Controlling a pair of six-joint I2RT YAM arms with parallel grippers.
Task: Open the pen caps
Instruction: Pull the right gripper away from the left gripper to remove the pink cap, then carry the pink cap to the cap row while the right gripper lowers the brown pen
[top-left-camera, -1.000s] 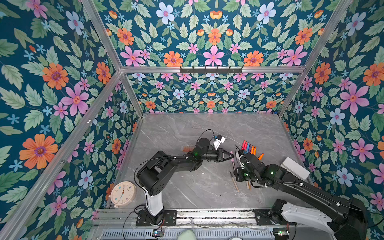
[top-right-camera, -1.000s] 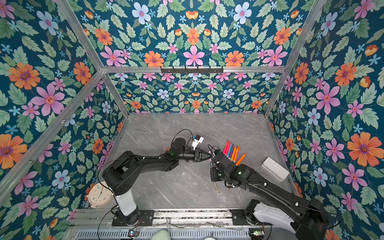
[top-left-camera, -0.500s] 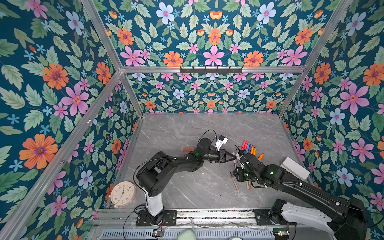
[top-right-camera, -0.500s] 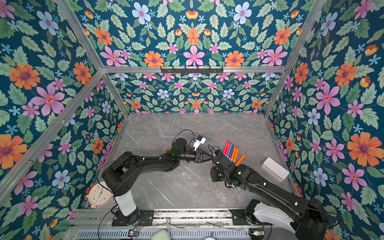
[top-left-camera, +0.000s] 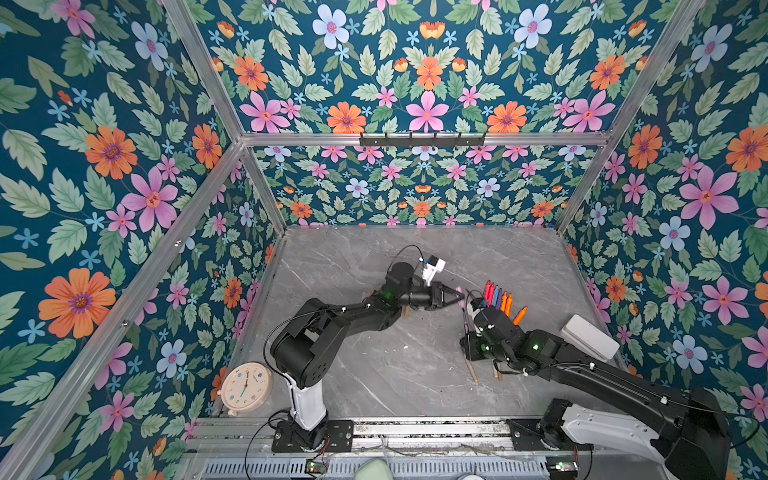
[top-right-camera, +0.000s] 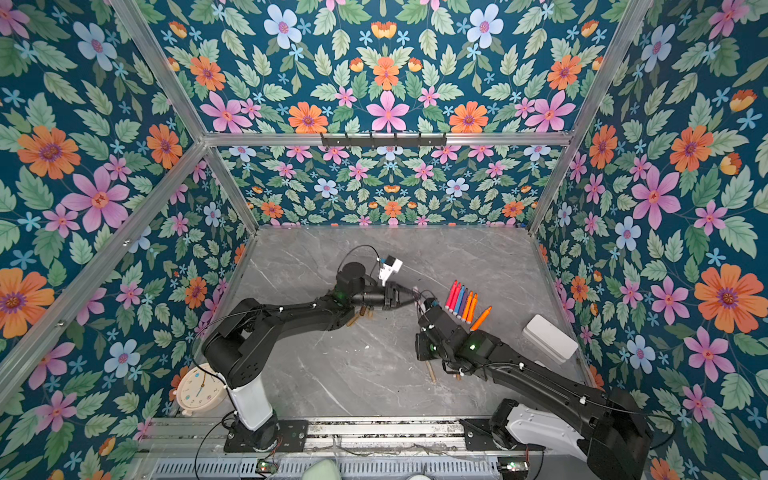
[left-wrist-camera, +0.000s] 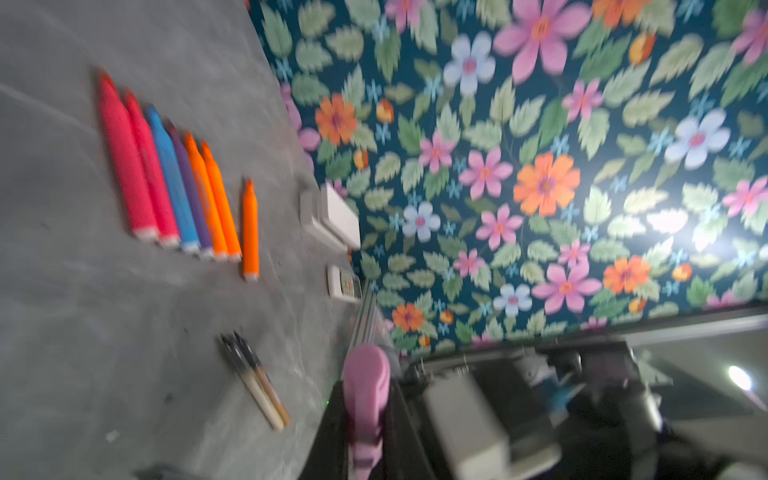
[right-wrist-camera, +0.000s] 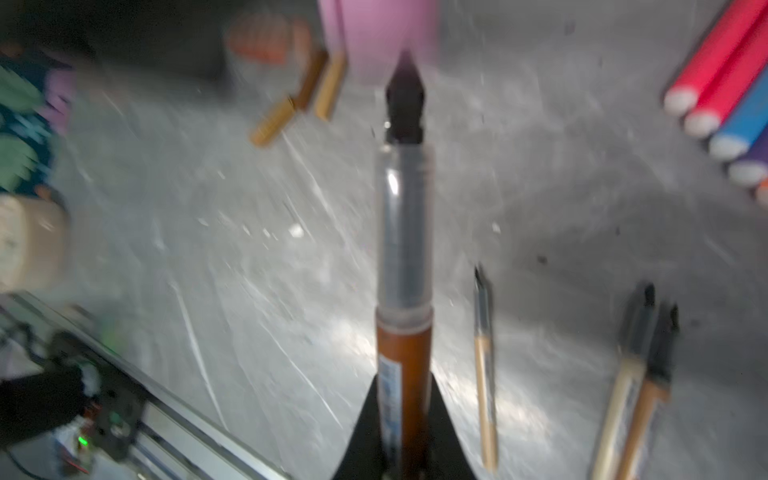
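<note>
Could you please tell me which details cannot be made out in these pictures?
Right wrist view: print on the held pen, blurred.
Right wrist view: whether the pink cap clears the nib; blur, and the frame edge cuts the cap.
In a top view: loose brown caps, partly hidden under the left arm.
Left wrist view: small white device by the white box, too blurred to identify.

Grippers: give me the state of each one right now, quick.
Left gripper: jaws closed on the pink cap.
Right gripper: jaws closed on the brown pen.
</note>
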